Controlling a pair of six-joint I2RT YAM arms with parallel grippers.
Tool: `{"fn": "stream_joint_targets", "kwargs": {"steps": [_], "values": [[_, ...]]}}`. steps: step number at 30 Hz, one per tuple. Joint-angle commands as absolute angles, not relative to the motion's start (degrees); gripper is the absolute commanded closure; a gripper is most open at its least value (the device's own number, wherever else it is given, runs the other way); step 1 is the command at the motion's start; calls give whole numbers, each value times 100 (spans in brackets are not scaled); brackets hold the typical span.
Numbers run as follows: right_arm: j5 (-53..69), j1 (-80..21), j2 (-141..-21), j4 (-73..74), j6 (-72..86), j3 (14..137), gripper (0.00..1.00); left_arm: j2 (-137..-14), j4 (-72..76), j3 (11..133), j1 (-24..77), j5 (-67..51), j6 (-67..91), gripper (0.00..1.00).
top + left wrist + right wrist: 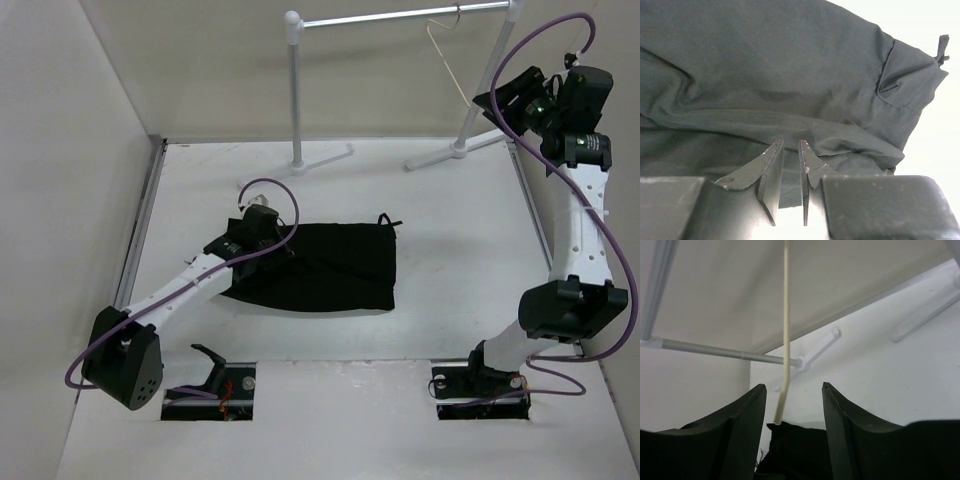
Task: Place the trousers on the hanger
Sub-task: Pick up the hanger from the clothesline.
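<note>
The black trousers point(330, 265) lie folded flat on the white table, drawstring point(388, 220) at the far right corner. My left gripper point(270, 242) is low over their left end. In the left wrist view its jaws point(790, 145) stand almost together with nothing between them. The cream hanger point(447, 55) hangs by its hook from the rail. My right gripper point(497, 95) is raised beside its lower end. In the right wrist view it point(793, 387) is open, with the hanger's thin arm point(786, 315) between the fingers, near the left one, not touching.
The white-and-silver rail stand point(400, 15) stands at the back of the table, its feet point(320, 160) on the surface; its bar shows in the right wrist view point(715, 351). White walls close in the left and back. Two arm bases sit at the near edge.
</note>
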State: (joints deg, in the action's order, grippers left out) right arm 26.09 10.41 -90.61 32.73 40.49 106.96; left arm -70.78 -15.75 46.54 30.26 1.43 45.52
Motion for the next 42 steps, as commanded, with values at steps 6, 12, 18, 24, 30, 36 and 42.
{"fn": "stream_joint_targets", "kwargs": {"steps": [6, 12, 18, 24, 30, 36, 42], "values": [[3330, 998, -9079, 2031, 4728, 10529, 46, -7128, -1441, 4790, 3177, 141, 4693, 83], [3419, 972, -9237, 1969, 4790, 10520, 50, -7128, -1424, 4772, 3177, 158, 4737, 83], [3524, 892, -9378, 1881, 4869, 10503, 52, -7198, -1389, 4825, 3186, 167, 4764, 83], [3621, 822, -9492, 1714, 5010, 10512, 59, -7251, -1371, 4808, 3203, 176, 4799, 83], [3612, 787, -9562, 1696, 5045, 10512, 66, -7251, -1336, 4781, 3212, 184, 4834, 83], [3568, 769, -9571, 1696, 5062, 10512, 78, -7251, -1336, 4764, 3212, 185, 4843, 83], [3489, 690, -9554, 1670, 5071, 10608, 87, -7251, -1336, 4781, 3212, 193, 4860, 83]]}}
